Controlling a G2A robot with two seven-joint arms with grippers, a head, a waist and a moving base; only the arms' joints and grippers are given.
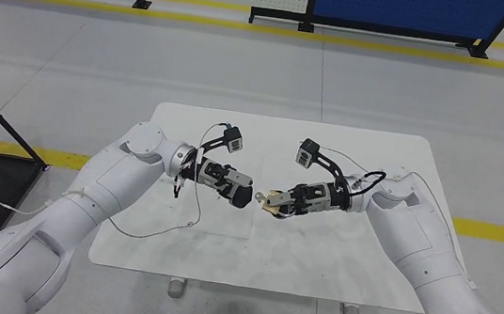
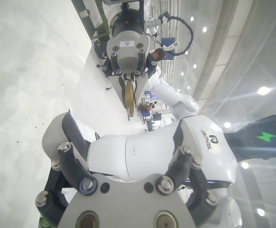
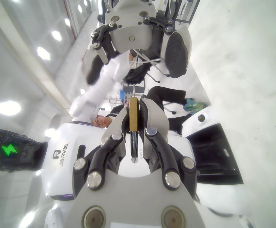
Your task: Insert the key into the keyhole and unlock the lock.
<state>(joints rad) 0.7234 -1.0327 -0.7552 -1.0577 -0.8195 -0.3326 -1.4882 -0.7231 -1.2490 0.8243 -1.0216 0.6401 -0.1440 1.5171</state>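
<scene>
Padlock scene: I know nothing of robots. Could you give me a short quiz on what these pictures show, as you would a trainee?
1. Fill in: the key sticks out of the padlock, pointing toward the ____ gripper.
2. True or false: the left gripper is open, its fingers not on the key.
3. What holds the padlock? A) the left gripper B) the right gripper C) neither

Key: 1 left; 2 true; 3 B.
</scene>
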